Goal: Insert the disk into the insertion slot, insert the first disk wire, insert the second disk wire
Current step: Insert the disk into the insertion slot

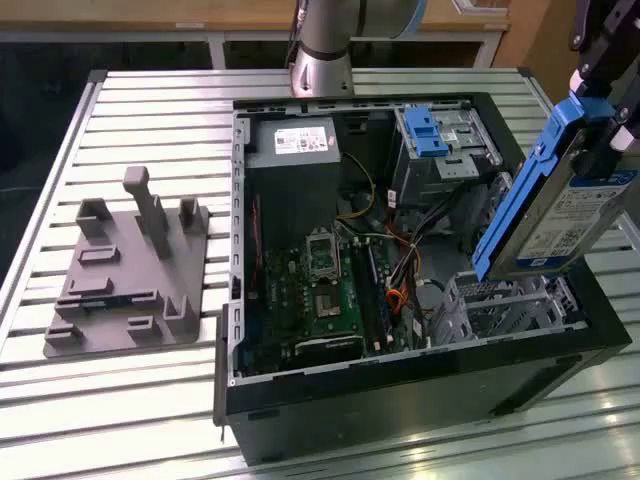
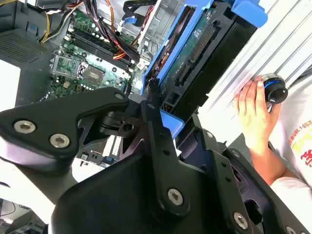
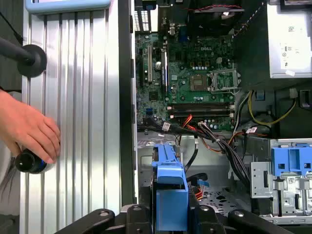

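Observation:
My gripper (image 1: 603,95) hangs at the exterior view's right, shut on the disk (image 1: 572,215), a silver drive with a white label in a blue caddy. The disk is tilted, its lower end just above the insertion slot (image 1: 505,305), a perforated silver cage in the open case's near right corner. In the second wrist view the disk (image 2: 195,53) runs out from the gripper (image 2: 163,119) toward the cage (image 2: 163,19). The first wrist view has the caddy's blue edge (image 3: 170,187) between the black fingers (image 3: 141,214), over the cage floor (image 3: 217,195). A bundle of loose wires (image 1: 400,270) lies beside the cage.
The open computer case (image 1: 400,390) lies on a slatted metal table (image 1: 150,110). Inside are a motherboard (image 1: 320,290), a power supply (image 1: 295,140) and a taller bay with a blue latch (image 1: 425,130). A grey fixture (image 1: 130,270) stands to the left. A person's hand (image 3: 29,131) rests nearby.

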`<act>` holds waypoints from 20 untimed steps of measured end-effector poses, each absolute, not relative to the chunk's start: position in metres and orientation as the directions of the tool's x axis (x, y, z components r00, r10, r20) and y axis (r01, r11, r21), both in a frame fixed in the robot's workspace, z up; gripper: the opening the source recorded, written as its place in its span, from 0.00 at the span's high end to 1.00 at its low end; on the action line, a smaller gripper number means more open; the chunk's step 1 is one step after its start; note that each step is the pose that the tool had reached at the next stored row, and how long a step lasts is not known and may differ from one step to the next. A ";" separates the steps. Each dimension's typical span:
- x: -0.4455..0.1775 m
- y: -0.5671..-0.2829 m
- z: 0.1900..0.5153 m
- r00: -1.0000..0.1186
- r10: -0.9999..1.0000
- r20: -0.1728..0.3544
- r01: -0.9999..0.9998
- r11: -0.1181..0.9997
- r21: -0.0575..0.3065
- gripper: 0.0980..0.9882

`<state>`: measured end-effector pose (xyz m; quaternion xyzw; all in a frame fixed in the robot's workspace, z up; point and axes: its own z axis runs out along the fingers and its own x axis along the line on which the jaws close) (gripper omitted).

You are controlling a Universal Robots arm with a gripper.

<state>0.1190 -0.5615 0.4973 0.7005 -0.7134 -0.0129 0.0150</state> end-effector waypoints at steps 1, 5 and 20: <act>0.119 -0.562 0.497 -0.018 -1.000 0.003 -0.999 0.018 0.039 0.70; 0.119 -0.562 0.497 -0.018 -1.000 0.003 -0.999 0.018 0.039 0.70; 0.119 -0.563 0.497 -0.013 -0.999 -0.029 -0.999 0.012 0.040 0.70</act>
